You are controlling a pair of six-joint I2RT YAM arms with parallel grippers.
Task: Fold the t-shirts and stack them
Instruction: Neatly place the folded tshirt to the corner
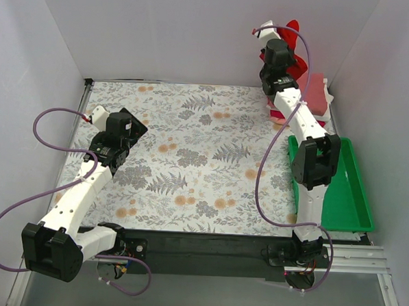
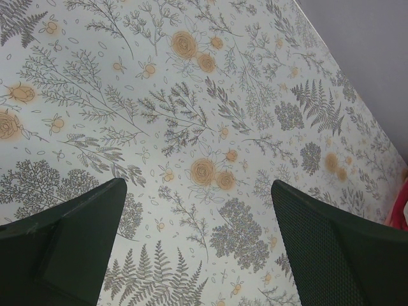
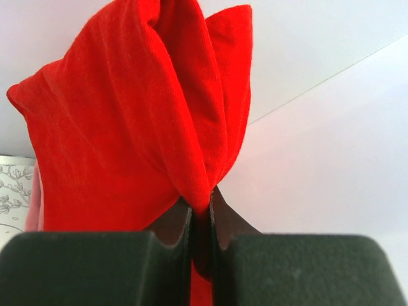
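Your right gripper (image 3: 201,220) is clamped on the bright red t-shirt (image 3: 140,115). The cloth is pinched tight and bunched in deep upright folds, held high at 1 o'clock in the top view, near the back wall (image 1: 197,36). The folded stack (image 1: 317,97), pink with some white, sits below at 2 o'clock, tight to the right wall. The green tray (image 1: 347,188) lines the edge at 4 o'clock. Your left gripper (image 2: 197,188) has its jaws apart, holding nothing, over the floral cover (image 1: 190,159) at 9 o'clock. The pattern runs unbroken between the arms.
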